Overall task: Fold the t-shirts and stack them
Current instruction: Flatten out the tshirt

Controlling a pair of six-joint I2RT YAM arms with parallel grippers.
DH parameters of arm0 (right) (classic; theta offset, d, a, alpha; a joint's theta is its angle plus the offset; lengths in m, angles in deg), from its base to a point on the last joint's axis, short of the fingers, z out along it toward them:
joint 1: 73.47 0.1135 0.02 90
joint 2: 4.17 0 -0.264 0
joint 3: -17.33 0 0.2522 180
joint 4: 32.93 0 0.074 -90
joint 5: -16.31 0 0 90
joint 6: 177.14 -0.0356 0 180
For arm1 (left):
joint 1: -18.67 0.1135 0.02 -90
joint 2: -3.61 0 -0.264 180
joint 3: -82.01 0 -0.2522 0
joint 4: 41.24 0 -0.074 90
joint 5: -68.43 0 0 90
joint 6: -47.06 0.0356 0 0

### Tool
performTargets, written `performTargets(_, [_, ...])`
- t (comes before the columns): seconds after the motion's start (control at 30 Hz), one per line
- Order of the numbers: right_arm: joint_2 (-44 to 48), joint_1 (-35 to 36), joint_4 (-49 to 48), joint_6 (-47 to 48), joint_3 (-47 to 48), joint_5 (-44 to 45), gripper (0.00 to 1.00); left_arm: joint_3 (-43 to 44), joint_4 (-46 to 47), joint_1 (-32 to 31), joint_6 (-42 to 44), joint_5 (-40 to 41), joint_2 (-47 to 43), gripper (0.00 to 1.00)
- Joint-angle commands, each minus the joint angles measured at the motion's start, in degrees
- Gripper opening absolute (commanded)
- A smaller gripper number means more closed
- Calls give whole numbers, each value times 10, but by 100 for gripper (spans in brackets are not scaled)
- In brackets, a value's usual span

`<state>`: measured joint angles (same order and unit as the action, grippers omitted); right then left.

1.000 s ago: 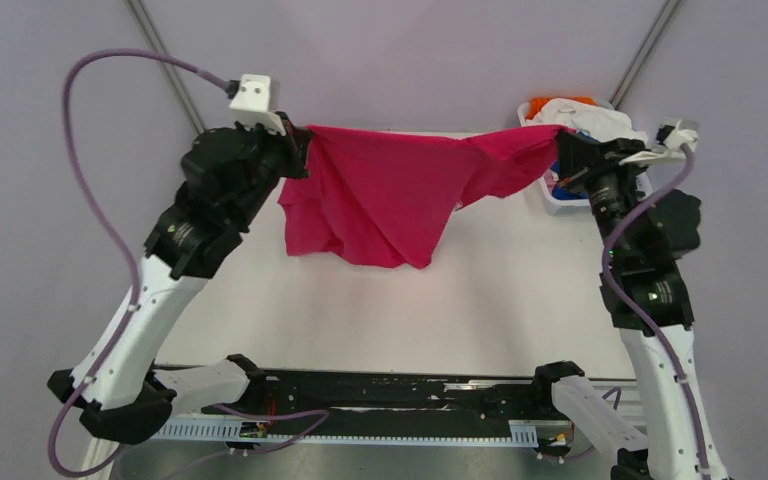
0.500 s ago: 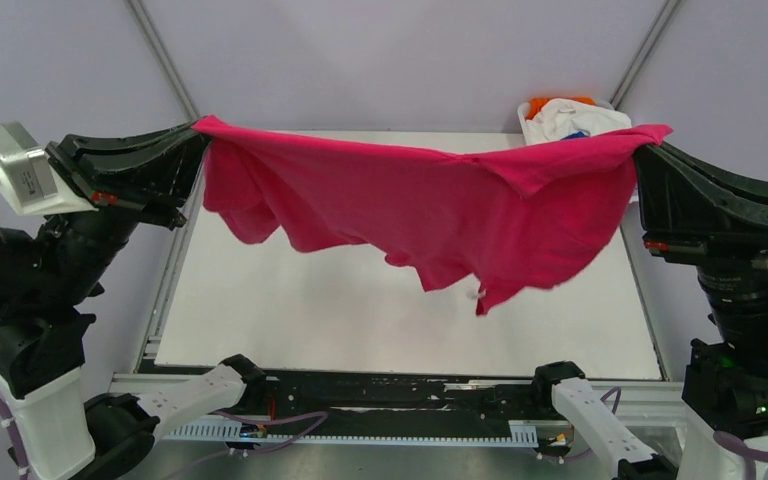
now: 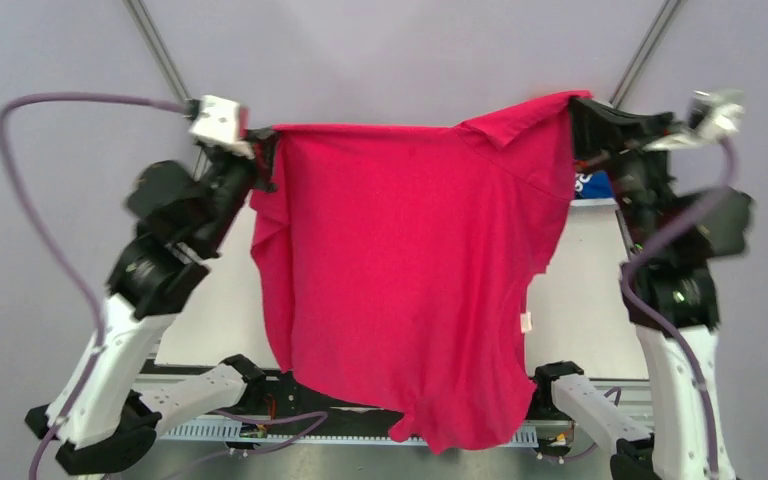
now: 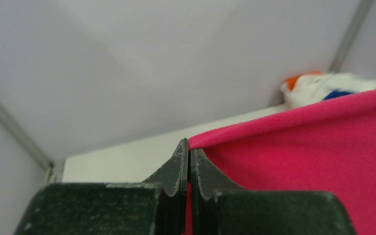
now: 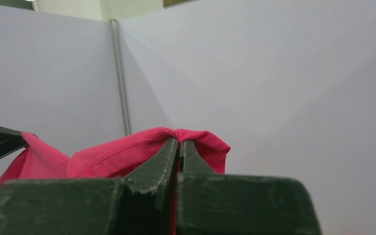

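Observation:
The magenta-pink t-shirt hangs spread out in the air between my two grippers, its lower end swung toward the near edge. My left gripper is shut on its left top corner; the left wrist view shows the cloth pinched at the gripper. My right gripper is shut on the right top corner, and the right wrist view shows the cloth bunched at the gripper. The white, orange and blue shirts lie piled at the far right.
The white table lies below the hanging shirt, which hides most of it. Grey walls and metal frame posts enclose the back. The basket is hidden behind the right arm in the top view.
Both arms have risen a little; the shirt, earlier stretched wide and sagging, now hangs flat with its lower end flung toward the near edge.

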<state>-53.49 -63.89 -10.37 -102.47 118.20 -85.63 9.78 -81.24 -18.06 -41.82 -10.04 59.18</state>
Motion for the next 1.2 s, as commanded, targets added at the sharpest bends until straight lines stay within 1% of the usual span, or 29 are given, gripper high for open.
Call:
performTargets(0.0, [-99, -1, -6, 12, -108, 158, 0, -149, 89, 16, 10, 273, 88, 6])
performTargets(0.03, [-123, -2, -15, 6, -127, 168, 0, -160, 88, 26, -14, 276, 107, 12])
performTargets(0.07, [-147, -3, -31, -6, -145, 173, 0, -178, 87, 47, -39, 267, 151, 14])
performTargets(0.1, [-177, -3, -41, -12, -161, 169, 0, -185, 91, 70, -49, 237, 175, 15])
performTargets(0.17, [-244, -4, -81, -26, -180, 161, 0, -190, 117, 96, -64, 203, 296, 16])
performTargets(0.2, [-284, -4, -100, -34, -177, 156, 0, -175, 124, 103, -69, 196, 327, 20])
performTargets(0.23, [-322, -4, -106, -37, -165, 150, 0, -162, 128, 114, -71, 181, 393, 26])
performTargets(0.27, [-366, -5, -105, -39, -148, 145, 3, -122, 123, 118, -80, 175, 422, 29])
performTargets(0.3, [-406, -5, -102, -37, -125, 138, 9, -98, 100, 127, -85, 157, 479, 44])
performTargets(0.33, [-436, -5, -98, -37, -104, 132, 23, -48, 87, 130, -94, 147, 504, 57])
performTargets(0.37, [-464, -5, -83, -37, -83, 129, 36, -26, 60, 135, -100, 137, 542, 87])
performTargets(0.4, [-484, -5, -62, -39, -62, 119, 55, 11, 49, 137, -107, 134, 555, 93])
performTargets(0.43, [-496, -5, -47, -43, -46, 110, 80, 25, 33, 140, -110, 131, 571, 98])
performTargets(0.47, [-501, -4, -39, -49, -37, 106, 97, 43, 25, 141, -117, 131, 575, 99])
performTargets(0.5, [-501, -3, -35, -51, -39, 102, 100, 49, 15, 143, -120, 127, 573, 100])
performTargets(0.57, [-490, -3, -28, -61, -52, 90, 100, 45, 7, 143, -134, 117, 552, 100])
performTargets(0.67, [-451, -3, -11, -78, -99, 67, 100, -6, 3, 143, -170, 90, 503, 100])
performTargets(0.7, [-432, -3, -5, -84, -122, 56, 100, -20, 1, 144, -180, 84, 474, 100])
performTargets(0.77, [-391, -2, 9, -100, -177, 32, 100, -70, -7, 143, -206, 63, 430, 100])
performTargets(0.8, [-369, 0, 15, -109, -206, 15, 100, -109, -15, 143, -225, 54, 414, 100])
performTargets(0.9, [-304, 9, 36, -133, -295, -26, 100, -194, -26, 143, -269, 23, 333, 100])
performTargets(0.97, [-275, 18, 58, -148, -341, -44, 100, -279, -23, 143, -295, -25, 288, 100])
performTargets(1.0, [-262, 22, 67, -155, -362, -51, 100, -297, -22, 143, -312, -52, 274, 100])
performTargets(1.03, [-252, 28, 75, -160, -381, -60, 100, -335, -22, 143, -328, -63, 248, 100])
performTargets(1.07, [-243, 34, 78, -168, -400, -64, 100, -352, -20, 143, -336, -78, 236, 100])
performTargets(1.1, [-237, 42, 78, -173, -418, -67, 100, -389, -18, 143, -355, -83, 212, 100])
performTargets(1.13, [-236, 48, 78, -175, -432, -67, 100, -406, -7, 143, -364, -87, 192, 100])
performTargets(1.17, [-239, 52, 78, -178, -444, -65, 100, -439, -2, 143, -379, -86, 184, 100])
